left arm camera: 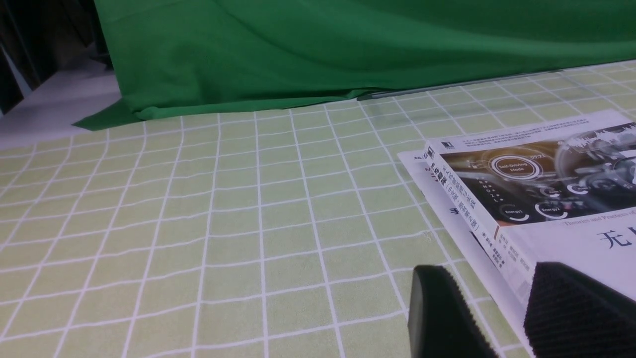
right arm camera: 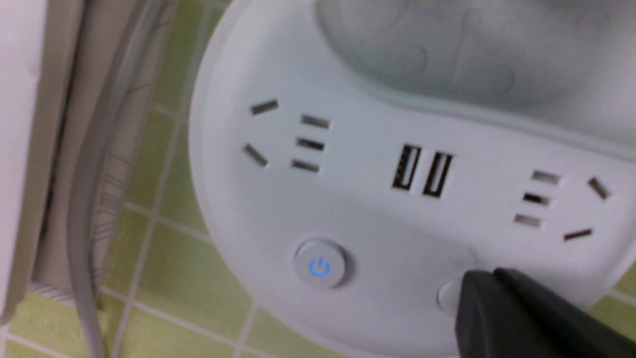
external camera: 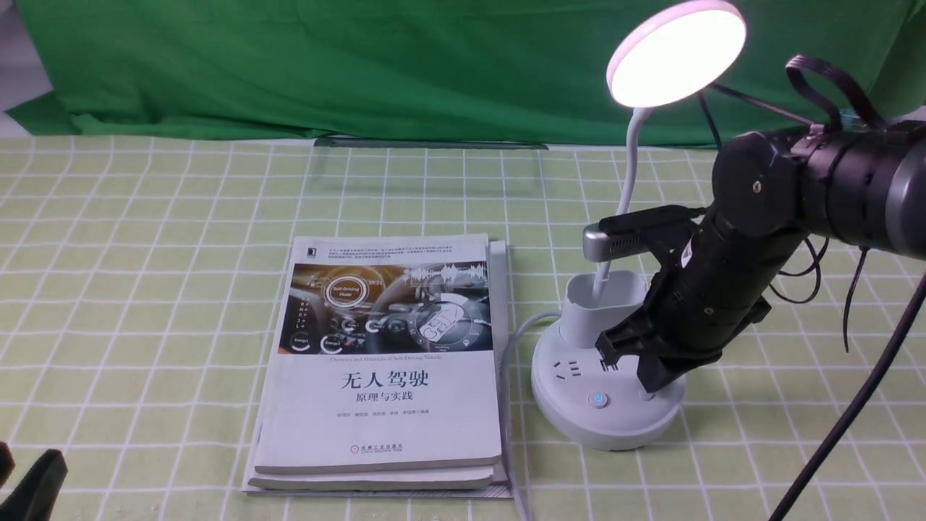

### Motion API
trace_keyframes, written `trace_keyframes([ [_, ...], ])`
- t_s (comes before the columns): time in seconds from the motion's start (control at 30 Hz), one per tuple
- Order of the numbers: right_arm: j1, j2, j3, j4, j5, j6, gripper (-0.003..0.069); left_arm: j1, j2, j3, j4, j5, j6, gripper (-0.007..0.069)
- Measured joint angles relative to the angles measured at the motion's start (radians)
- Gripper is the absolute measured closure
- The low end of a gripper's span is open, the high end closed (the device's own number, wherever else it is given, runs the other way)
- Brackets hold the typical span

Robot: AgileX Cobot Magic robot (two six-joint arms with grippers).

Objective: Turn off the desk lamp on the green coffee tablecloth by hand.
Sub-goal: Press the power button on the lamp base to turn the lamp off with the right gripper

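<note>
The right arm extends from the desk's right edge, wrist bent steeply down. The right gripper (external camera: 649, 380), its fingers pressed together, has its tip at the small button beside the blue-lit power button (right arm camera: 319, 267) of the desk lamp (external camera: 606, 412). The lamp stands right of the middle on the green coffee tablecloth (external camera: 145, 289), head glowing. A stack of books (external camera: 383, 412) lies just beside its base. Bare cloth stretches toward the left and far edges. At the near-left corner the left gripper (left arm camera: 489, 271) is held up, fingers apart.

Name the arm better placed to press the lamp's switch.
Right. The right gripper is down over the desk lamp, at its buttons; the left gripper is far off, past the book.
</note>
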Motion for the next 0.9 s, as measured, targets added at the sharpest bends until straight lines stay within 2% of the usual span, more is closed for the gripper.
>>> trace_keyframes([
  [0.57,0.018,0.059,-0.013,0.002,0.006,0.001,0.0614,0.000,0.000,0.000,0.000,0.000,0.000,0.0382],
  [0.9,0.018,-0.037,0.001,0.000,0.002,0.001,0.0615,0.000,0.000,0.000,0.000,0.000,0.000,0.0382],
])
